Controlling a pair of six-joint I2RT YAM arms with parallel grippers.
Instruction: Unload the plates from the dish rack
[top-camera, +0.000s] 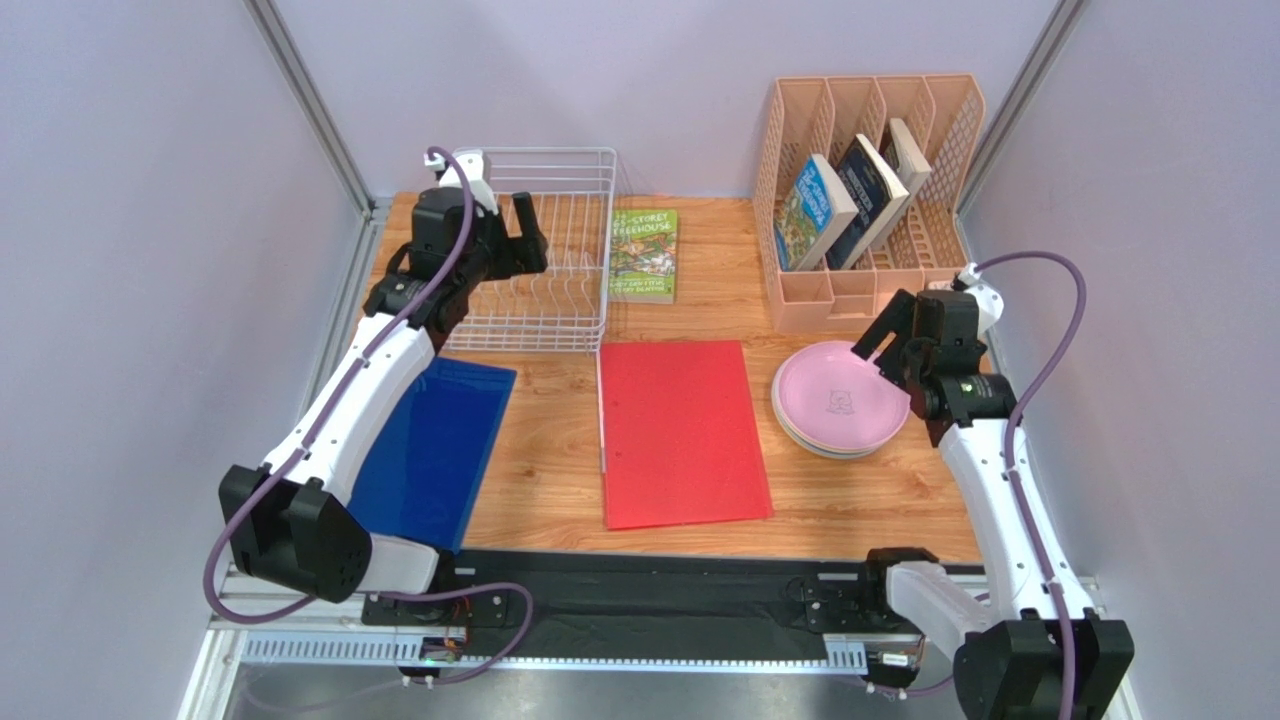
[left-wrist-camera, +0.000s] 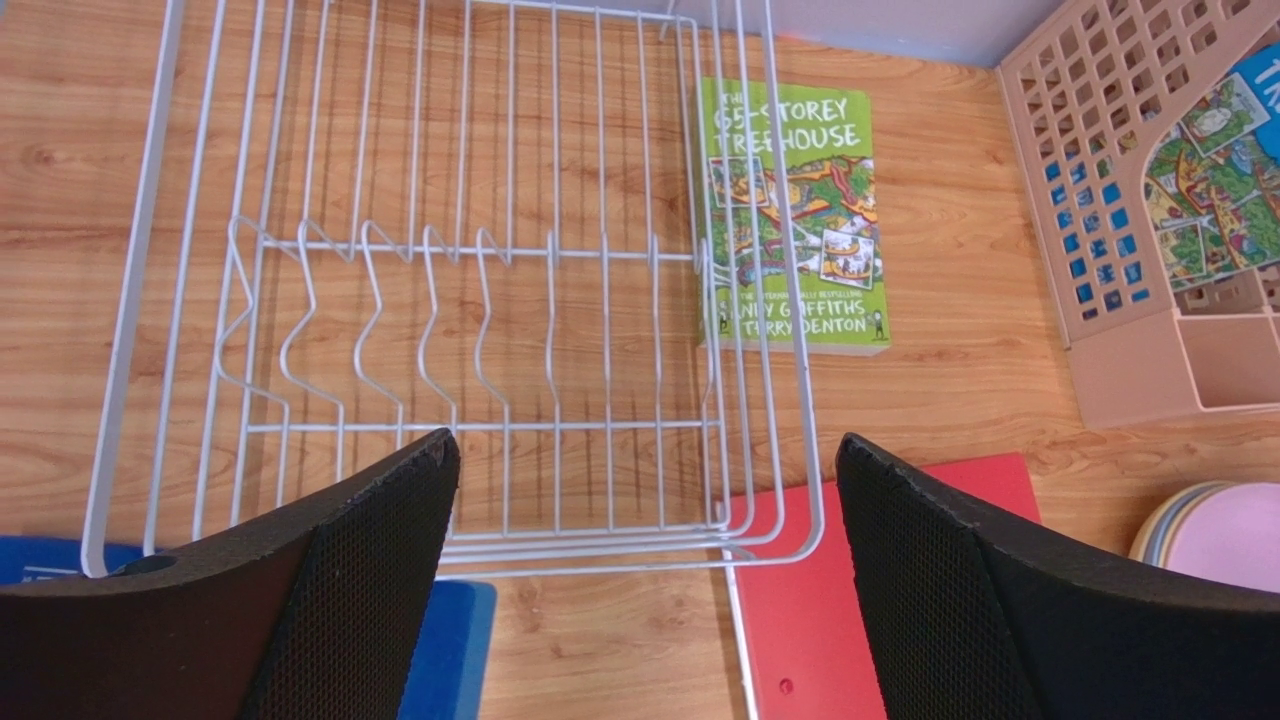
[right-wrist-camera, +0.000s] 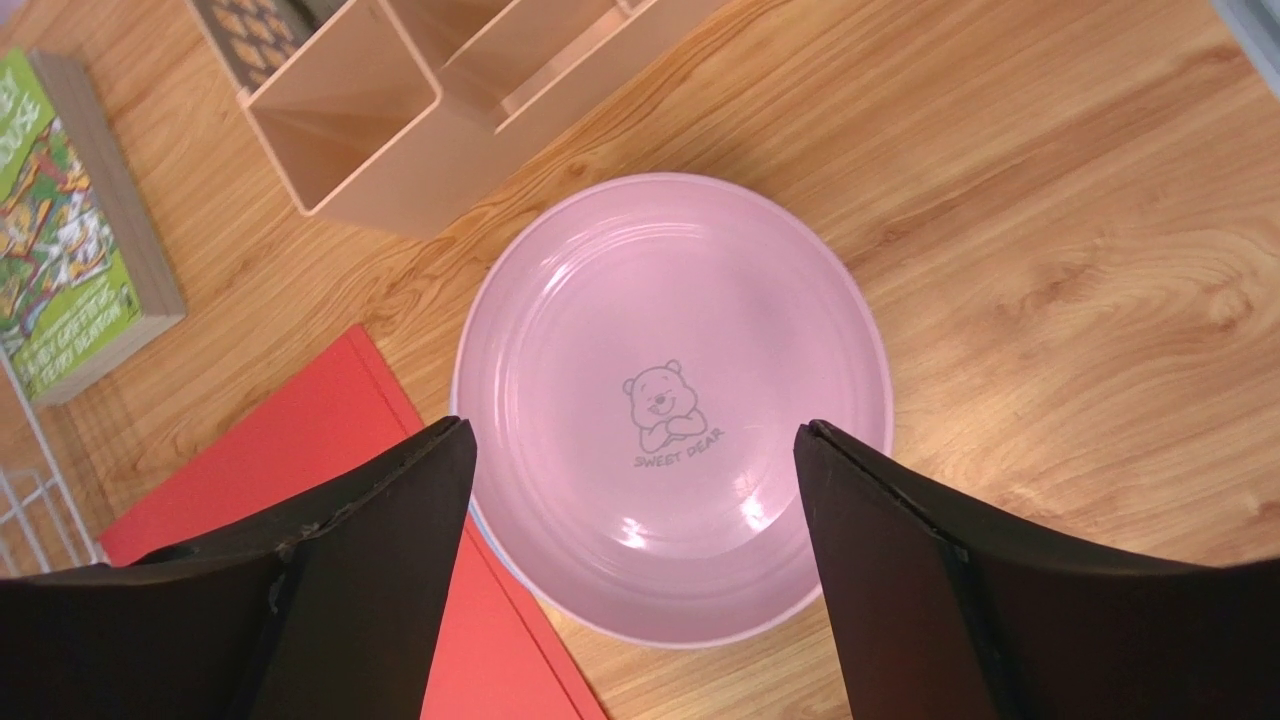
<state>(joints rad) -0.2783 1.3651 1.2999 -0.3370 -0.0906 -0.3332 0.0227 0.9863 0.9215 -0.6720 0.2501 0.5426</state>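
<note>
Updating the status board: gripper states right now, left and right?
Left gripper: open, empty, over the dish rack.
Right gripper: open, empty, over the pink plate.

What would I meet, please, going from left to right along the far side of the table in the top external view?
dish rack → green paperback → peach slotted organizer

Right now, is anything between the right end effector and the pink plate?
Nothing visible is. The right end effector hangs open directly above the pink plate, with no object between them.
</note>
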